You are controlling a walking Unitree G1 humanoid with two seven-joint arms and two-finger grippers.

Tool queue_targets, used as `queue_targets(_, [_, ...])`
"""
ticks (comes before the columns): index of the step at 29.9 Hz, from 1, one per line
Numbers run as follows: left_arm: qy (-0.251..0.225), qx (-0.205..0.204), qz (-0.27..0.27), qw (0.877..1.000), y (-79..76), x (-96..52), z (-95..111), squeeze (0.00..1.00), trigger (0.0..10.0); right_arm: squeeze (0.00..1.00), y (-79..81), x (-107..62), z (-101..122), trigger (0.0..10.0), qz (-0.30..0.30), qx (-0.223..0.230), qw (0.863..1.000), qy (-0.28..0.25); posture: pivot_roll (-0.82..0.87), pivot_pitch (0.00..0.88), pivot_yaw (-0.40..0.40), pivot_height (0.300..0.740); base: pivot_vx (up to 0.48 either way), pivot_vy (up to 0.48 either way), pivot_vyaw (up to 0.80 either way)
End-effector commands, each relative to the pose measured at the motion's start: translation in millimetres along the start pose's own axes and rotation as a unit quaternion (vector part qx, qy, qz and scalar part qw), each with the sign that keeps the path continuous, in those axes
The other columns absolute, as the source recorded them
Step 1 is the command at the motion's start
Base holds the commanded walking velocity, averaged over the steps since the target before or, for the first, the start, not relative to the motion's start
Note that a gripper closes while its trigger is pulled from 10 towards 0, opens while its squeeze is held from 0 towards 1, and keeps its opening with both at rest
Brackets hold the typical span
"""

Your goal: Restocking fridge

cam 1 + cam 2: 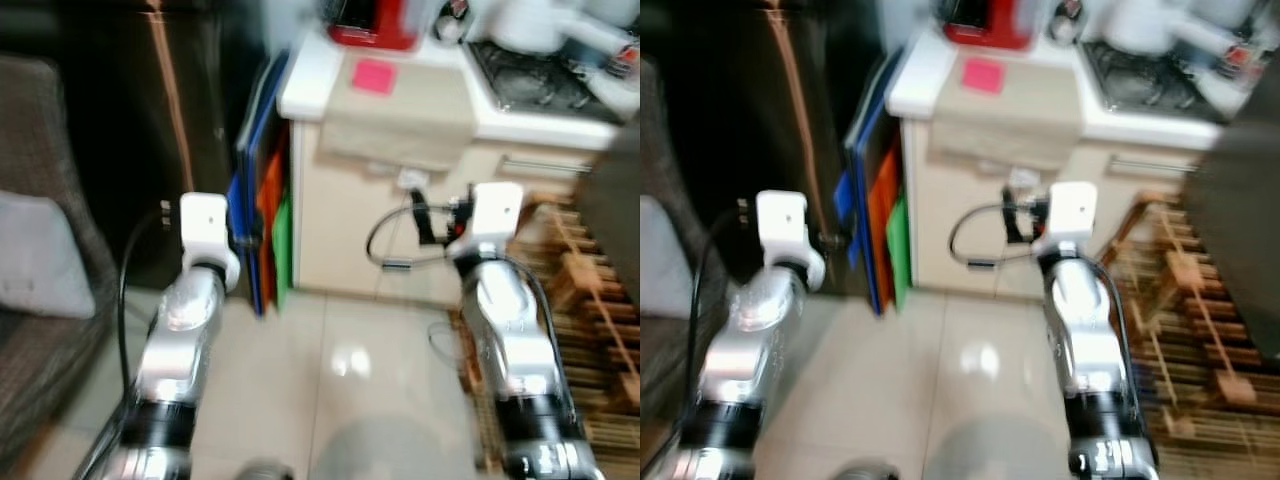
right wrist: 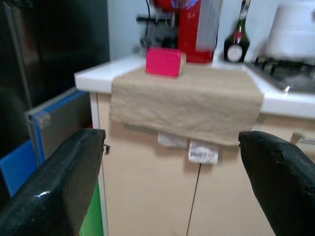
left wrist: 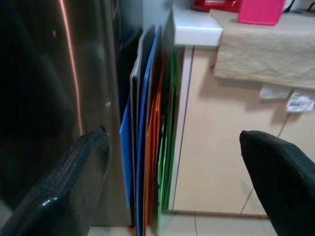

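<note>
Both grippers are spread wide and hold nothing. The left gripper (image 3: 172,167) is raised at the robot's left, facing the coloured boards just right of the tall dark steel-fronted fridge (image 1: 130,120), which stands far left, its long axis upright, door closed. The right gripper (image 2: 172,172) faces the beige cabinet (image 1: 400,230), with a tan cloth (image 2: 187,98) and pink sponge block (image 2: 165,62) on top. Flat coloured boards (image 3: 147,147) lean between fridge and cabinet. The left arm looks nearer the fridge, so opening it likely falls to it.
</note>
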State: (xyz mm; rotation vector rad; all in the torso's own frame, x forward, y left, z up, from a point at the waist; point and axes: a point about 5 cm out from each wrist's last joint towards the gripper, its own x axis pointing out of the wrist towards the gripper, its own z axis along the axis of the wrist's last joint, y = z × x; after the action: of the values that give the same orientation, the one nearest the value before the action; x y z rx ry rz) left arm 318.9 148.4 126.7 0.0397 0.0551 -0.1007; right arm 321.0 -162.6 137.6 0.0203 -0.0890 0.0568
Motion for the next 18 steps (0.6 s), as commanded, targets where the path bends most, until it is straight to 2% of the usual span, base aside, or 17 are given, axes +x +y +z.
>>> queue_targets(1, [-0.025,0.012,-0.033,0.999,-12.9,8.0,16,0.0,10.0,0.0,3.0,3.0,0,10.0,-0.002,-0.004,1.0,0.002,0.0,0.0,-0.013,0.74,0.48,0.0,0.0])
queue_targets(3, [-0.037,0.018,-0.049,0.998,-18.2,11.6,22,0.0,10.0,0.0,6.4,4.1,4,10.0,0.0,-0.022,1.0,-0.01,0.0,0.0,-0.009,0.74,0.48,0.0,0.0])
queue_targets(7, [-0.04,0.018,-0.063,0.997,-18.7,13.4,27,0.0,10.0,0.0,7.7,5.4,7,10.0,-0.008,-0.006,1.0,-0.016,0.0,0.0,-0.003,0.74,0.48,0.0,0.0])
queue_targets(11, [-0.039,0.018,-0.062,0.997,-16.2,13.7,28,0.0,10.0,0.0,2.5,5.8,7,10.0,-0.028,-0.018,0.999,-0.019,0.0,0.0,-0.004,0.74,0.48,0.0,-0.71])
queue_targets(18, [-0.043,0.018,-0.064,0.997,-18.1,13.4,28,0.0,10.0,0.0,6.9,6.5,7,10.0,-0.016,-0.018,0.999,-0.023,0.0,0.0,-0.012,0.74,0.48,0.0,0.0])
